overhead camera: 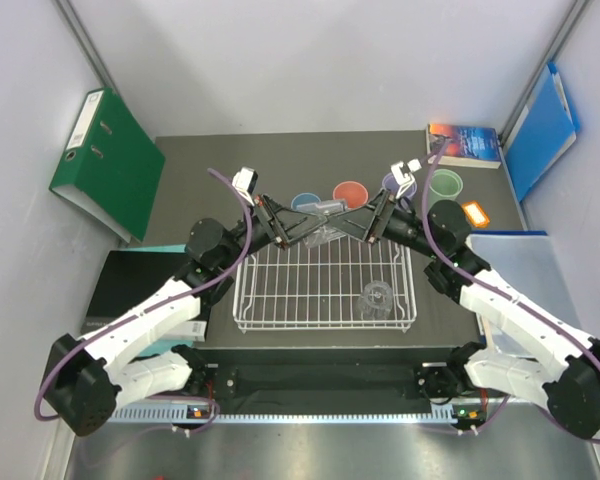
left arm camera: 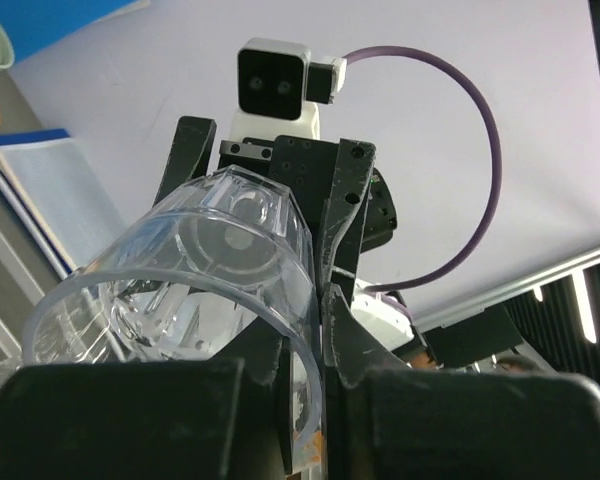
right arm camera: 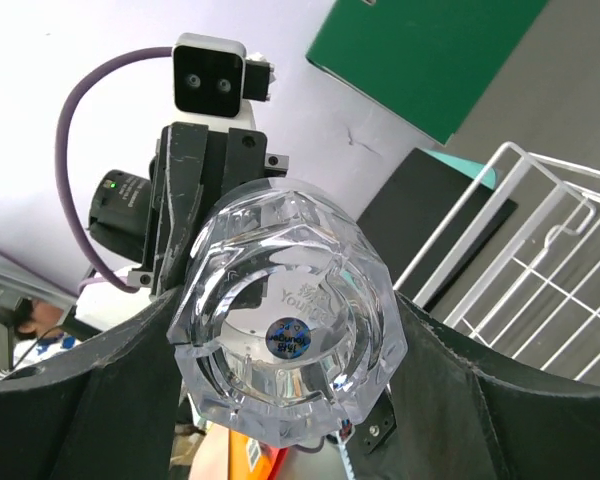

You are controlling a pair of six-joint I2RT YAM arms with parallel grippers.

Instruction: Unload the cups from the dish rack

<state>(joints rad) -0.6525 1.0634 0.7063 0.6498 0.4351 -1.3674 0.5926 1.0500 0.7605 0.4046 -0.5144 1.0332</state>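
A clear faceted glass (overhead camera: 325, 222) hangs on its side between both grippers, above the far edge of the white wire dish rack (overhead camera: 242, 300). My left gripper (overhead camera: 305, 228) is shut on its rim; the left wrist view shows the wall of the glass (left arm camera: 200, 270) pinched between the jaws (left arm camera: 320, 300). My right gripper (overhead camera: 355, 225) is closed round its base (right arm camera: 285, 330), one finger on each side. A second clear glass (overhead camera: 377, 298) stands in the rack's right part. Blue (overhead camera: 305, 203), salmon (overhead camera: 349, 193) and green (overhead camera: 445, 185) cups stand beyond the rack; the lilac cup (overhead camera: 392, 184) is partly hidden.
A green binder (overhead camera: 110, 160) leans at the far left, and a black box (overhead camera: 130, 280) lies left of the rack. A book (overhead camera: 465, 143) and a blue folder (overhead camera: 540, 130) are at the far right, with a small orange item (overhead camera: 474, 212) near the green cup.
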